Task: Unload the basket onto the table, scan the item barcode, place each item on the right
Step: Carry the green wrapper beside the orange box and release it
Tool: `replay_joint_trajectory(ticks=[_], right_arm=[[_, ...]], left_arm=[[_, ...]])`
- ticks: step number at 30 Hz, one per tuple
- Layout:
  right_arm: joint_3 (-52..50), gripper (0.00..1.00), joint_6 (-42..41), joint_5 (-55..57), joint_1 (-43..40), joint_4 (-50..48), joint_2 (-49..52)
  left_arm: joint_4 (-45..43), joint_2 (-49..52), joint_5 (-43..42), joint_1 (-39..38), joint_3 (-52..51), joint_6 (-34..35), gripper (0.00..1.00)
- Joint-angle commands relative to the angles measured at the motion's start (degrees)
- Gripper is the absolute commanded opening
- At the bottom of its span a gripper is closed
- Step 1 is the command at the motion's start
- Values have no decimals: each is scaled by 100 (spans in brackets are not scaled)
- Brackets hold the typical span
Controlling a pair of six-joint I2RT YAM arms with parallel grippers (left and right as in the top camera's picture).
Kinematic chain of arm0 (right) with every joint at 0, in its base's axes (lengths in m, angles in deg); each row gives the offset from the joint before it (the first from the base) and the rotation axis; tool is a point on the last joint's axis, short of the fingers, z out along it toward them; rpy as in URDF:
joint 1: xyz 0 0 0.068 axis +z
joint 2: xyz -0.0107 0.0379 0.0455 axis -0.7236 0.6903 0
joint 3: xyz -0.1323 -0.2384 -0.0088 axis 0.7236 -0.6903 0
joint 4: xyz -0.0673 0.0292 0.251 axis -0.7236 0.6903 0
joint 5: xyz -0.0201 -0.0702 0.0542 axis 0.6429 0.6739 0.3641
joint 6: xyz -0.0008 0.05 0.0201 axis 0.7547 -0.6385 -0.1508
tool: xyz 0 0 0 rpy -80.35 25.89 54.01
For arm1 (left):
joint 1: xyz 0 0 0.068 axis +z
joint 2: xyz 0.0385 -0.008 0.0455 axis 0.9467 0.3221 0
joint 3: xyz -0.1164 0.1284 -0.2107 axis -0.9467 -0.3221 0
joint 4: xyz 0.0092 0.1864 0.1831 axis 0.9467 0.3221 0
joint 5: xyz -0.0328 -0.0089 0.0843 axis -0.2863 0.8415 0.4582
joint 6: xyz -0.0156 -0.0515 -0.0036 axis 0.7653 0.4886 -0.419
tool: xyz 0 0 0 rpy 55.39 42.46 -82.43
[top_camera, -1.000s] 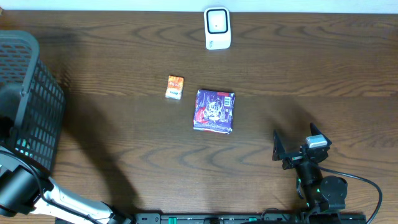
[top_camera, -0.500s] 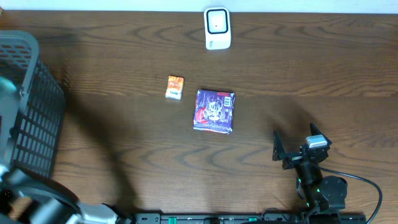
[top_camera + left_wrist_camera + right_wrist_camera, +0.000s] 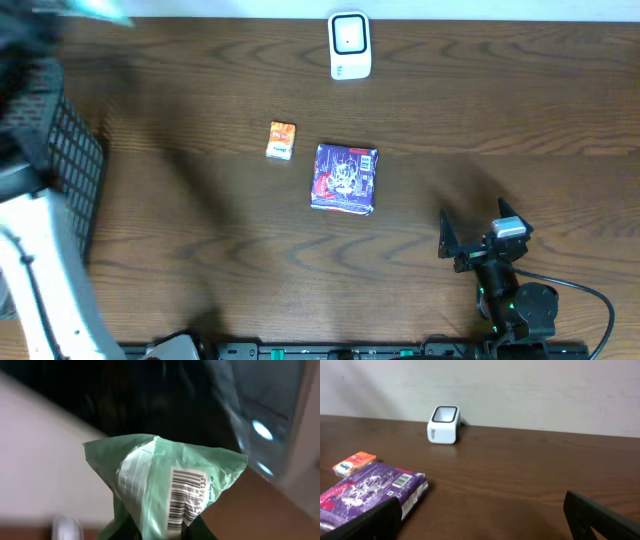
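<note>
- The green packet (image 3: 165,485) is pinched at its lower end by the left gripper (image 3: 160,532). It stands up from the jaws, a little crumpled.
- Its barcode (image 3: 186,497) faces the left wrist camera, on a bent part of the foil.
- In the overhead view the left arm (image 3: 40,270) is raised at the far left, above the basket (image 3: 75,170), so the packet is in the air there, well apart from the scanner (image 3: 349,45).
- To do the step well, I think the arm must carry the packet across and turn the wrist until the barcode looks at the scanner window, flat and not hidden by the fingers.
- The path should pass above the orange packet (image 3: 281,140) and the purple packet (image 3: 345,178).
- The right gripper (image 3: 476,232) rests spread wide and empty, near the front edge.
</note>
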Motion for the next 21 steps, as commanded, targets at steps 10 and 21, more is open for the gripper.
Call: replay_joint_trajectory(ticks=[10,21], right_arm=[[-9,99,-37,-35,-28,22,-28],[-9,99,-39,-35,-28,24,-28]], left_arm=[[4188,1665,4247,-3421,-44,-3351,7],[4260,2992,4590,-4317,-46,-3355,9]])
